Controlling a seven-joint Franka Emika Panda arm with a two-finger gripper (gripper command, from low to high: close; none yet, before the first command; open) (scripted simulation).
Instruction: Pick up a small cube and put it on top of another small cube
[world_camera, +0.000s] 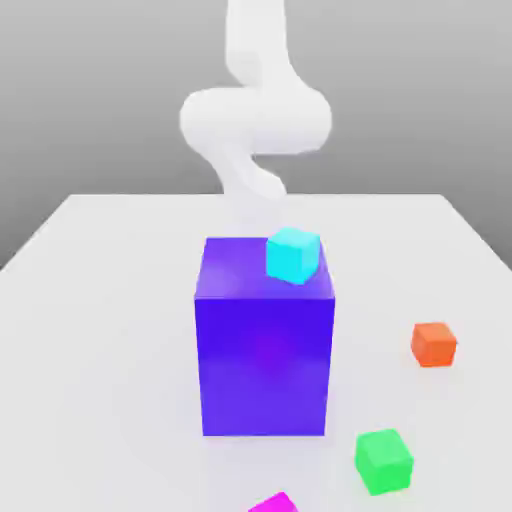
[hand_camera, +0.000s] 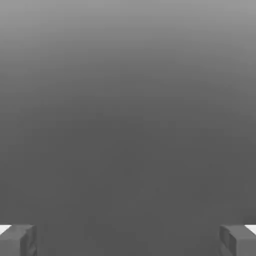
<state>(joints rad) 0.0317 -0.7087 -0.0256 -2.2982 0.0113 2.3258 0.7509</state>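
One small cube (world_camera: 293, 256) atop the large block (world_camera: 264, 364); two others (world_camera: 434, 345) toward the exterior view's right.

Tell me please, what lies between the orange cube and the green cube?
Only bare white tabletop lies between the orange cube and green cube, in the exterior view.

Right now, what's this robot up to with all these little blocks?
The robot's hand is open with nothing between its fingers, so no cube is being handled. A cyan cube sits on top of a large blue-purple block. Orange, green and magenta cubes lie around it, none stacked on another small cube.
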